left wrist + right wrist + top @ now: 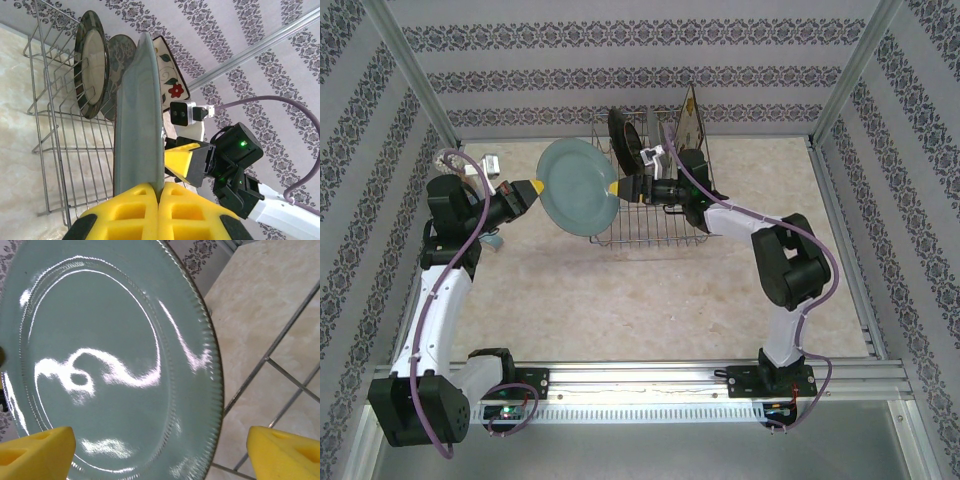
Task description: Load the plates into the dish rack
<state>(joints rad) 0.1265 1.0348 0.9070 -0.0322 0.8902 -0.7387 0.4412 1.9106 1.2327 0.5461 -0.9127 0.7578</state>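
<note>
Light-blue plate [576,186] is clamped at its rim by left gripper [159,196], held tilted beside dish rack [650,232]; right gripper [160,447] is spread wide around opposite rim.

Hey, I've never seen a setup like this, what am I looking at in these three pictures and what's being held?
Two robot arms are bolted to a table's near edge. One picture looks down from above; the other two come from cameras on each wrist. The left gripper is shut on a light-blue plate, held tilted beside a wire dish rack. The right gripper is open at the plate's opposite rim, its yellow fingers apart. Three plates already stand in the rack: a dark-rimmed plate, a grey plate and a floral plate.
</note>
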